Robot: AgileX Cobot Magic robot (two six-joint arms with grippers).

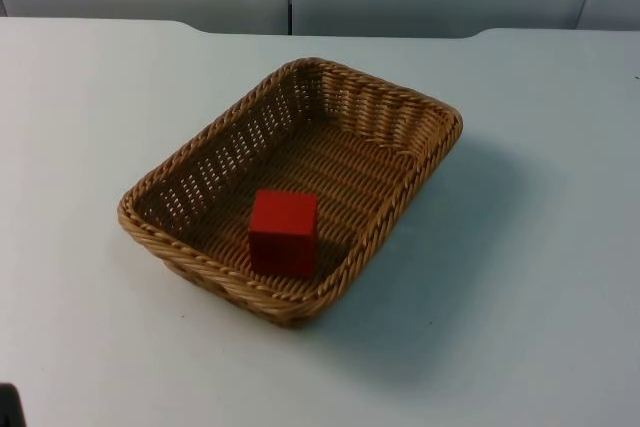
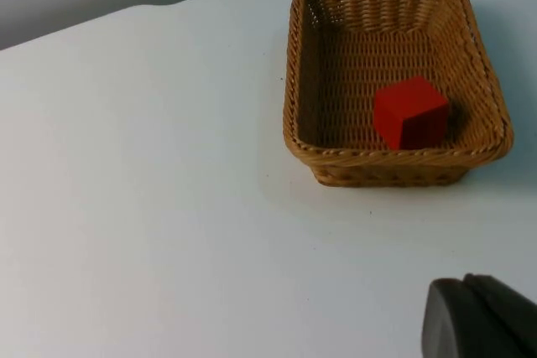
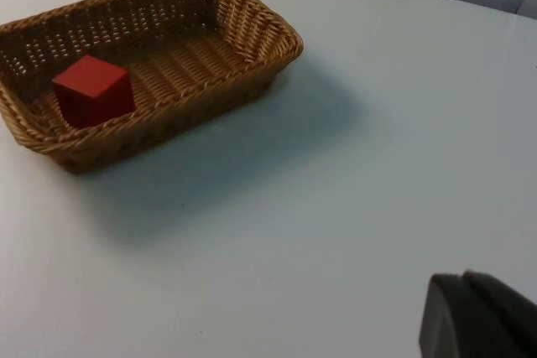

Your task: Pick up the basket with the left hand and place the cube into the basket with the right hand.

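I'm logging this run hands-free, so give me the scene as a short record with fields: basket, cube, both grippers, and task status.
basket: wicker basket, resting on the white table, nothing gripping it
cube: red cube inside the basket, on its floor near one end wall
left gripper: a fingertip in the left wrist view, well away from the basket, waiting
right gripper: a fingertip in the right wrist view, also away from the basket
task status: cube already in basket

The white surface (image 1: 90,127) is viewed from above and forward; both wrist views are aimed from opposite sides, set back, at the shared woven wicker basket (image 1: 400,107) (image 2: 295,81) (image 3: 260,27).
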